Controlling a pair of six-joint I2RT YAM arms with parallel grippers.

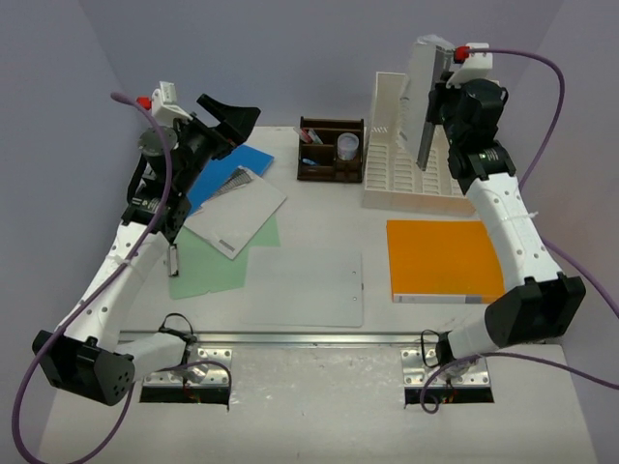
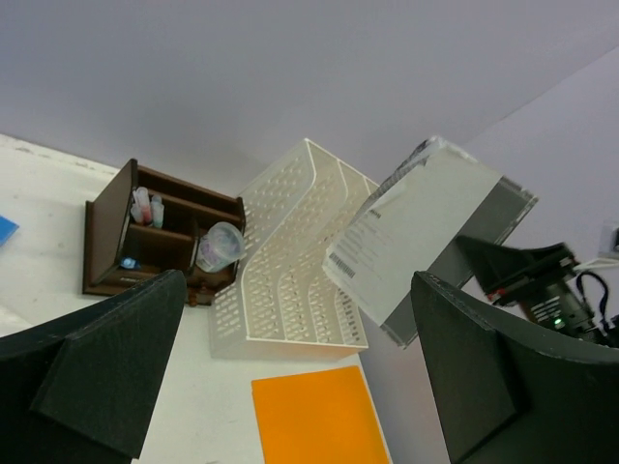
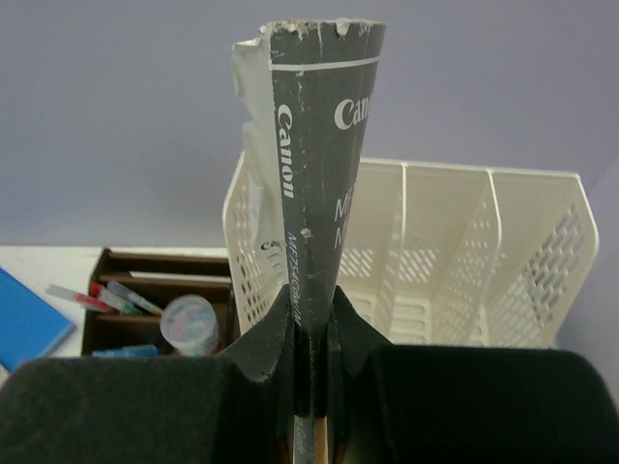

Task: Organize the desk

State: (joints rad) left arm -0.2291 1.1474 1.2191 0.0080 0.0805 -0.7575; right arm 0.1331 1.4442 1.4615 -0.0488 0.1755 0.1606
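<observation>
The white desk [image 1: 324, 208] carries scattered papers and folders. My right gripper [image 1: 447, 104] is raised at the back right, shut on a grey and white Canon manual [image 1: 426, 106] that it holds upright over the white slotted file rack [image 1: 406, 159]. In the right wrist view the fingers [image 3: 360, 333] pinch the manual's [image 3: 319, 145] spine, with the rack [image 3: 464, 251] just behind. My left gripper [image 1: 230, 114] hangs open above the back left of the desk with nothing in it. The left wrist view [image 2: 298, 319] looks across at the rack [image 2: 290, 261] and the held manual [image 2: 421, 232].
A brown pen organizer [image 1: 331, 150] with pens and a cup stands left of the rack. An orange folder [image 1: 443, 261] lies front right. At the left a blue folder [image 1: 230, 166], a grey booklet [image 1: 237, 211] and a green sheet [image 1: 218, 256] overlap. A white sheet [image 1: 308, 288] lies near the metal rail [image 1: 309, 338].
</observation>
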